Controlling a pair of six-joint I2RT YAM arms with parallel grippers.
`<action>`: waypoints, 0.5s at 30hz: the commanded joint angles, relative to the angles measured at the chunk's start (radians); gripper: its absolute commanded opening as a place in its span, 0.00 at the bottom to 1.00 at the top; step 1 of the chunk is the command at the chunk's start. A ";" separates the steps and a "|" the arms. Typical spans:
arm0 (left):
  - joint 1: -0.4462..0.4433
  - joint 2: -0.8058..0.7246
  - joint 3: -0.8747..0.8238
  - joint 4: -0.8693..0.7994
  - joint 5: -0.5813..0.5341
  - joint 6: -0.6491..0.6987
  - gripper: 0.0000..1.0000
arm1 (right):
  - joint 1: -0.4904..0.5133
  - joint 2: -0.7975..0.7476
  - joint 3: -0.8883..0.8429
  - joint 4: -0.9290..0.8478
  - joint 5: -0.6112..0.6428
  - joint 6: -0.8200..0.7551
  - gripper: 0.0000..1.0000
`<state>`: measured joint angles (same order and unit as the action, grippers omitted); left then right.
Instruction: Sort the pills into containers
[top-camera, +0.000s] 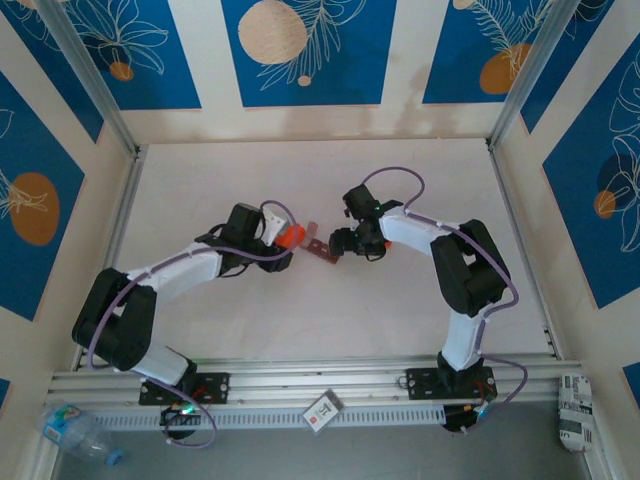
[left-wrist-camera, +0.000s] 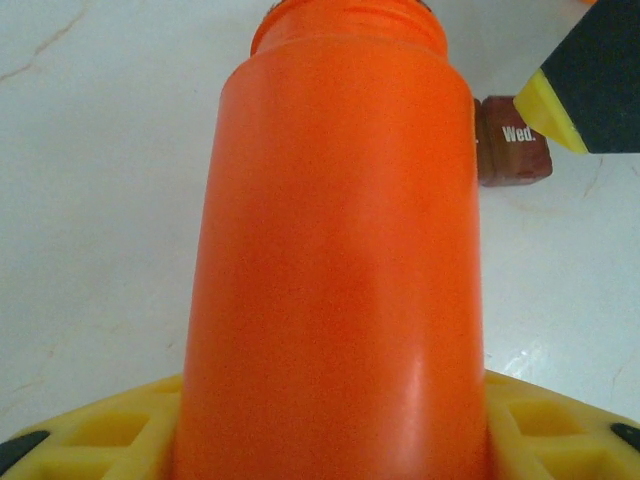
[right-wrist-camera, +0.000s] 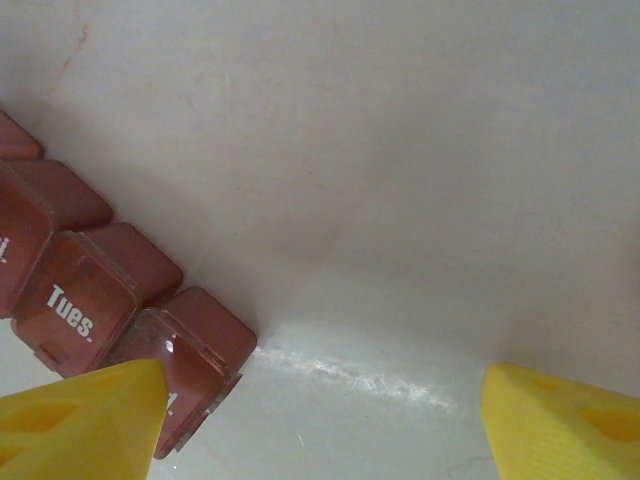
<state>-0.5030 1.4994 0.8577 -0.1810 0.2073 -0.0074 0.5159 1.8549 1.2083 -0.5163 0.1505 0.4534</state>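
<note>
My left gripper (top-camera: 283, 240) is shut on a small orange bottle (left-wrist-camera: 340, 250), whose threaded mouth points at the containers (top-camera: 318, 244). These form a reddish-brown strip of small square compartments in the middle of the table. One compartment marked "Wed." (left-wrist-camera: 512, 152) shows just past the bottle. My right gripper (top-camera: 344, 243) stands open at the strip's right end. Its left fingertip (right-wrist-camera: 85, 420) sits over the end compartment (right-wrist-camera: 195, 350), beside the one marked "Tues." (right-wrist-camera: 75, 300), and the white table lies between its fingers. The pills are hidden.
A finger of the right gripper (left-wrist-camera: 590, 80) reaches into the left wrist view just above the strip. The white table (top-camera: 320, 310) is walled by aluminium rails and blue patterned panels. A plastic bottle (top-camera: 75, 430) and a tag (top-camera: 322, 410) lie outside the front rail.
</note>
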 joint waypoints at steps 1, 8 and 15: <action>-0.017 0.016 0.041 -0.032 0.001 0.030 0.00 | 0.006 0.011 0.007 -0.005 -0.011 -0.002 0.82; -0.030 0.055 0.078 -0.064 -0.013 0.037 0.00 | 0.006 0.017 0.009 -0.003 -0.019 0.004 0.82; -0.041 0.090 0.130 -0.134 -0.052 0.050 0.00 | 0.006 0.022 0.012 -0.003 -0.022 0.007 0.81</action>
<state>-0.5323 1.5742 0.9447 -0.2672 0.1799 0.0143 0.5159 1.8572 1.2079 -0.5156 0.1493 0.4541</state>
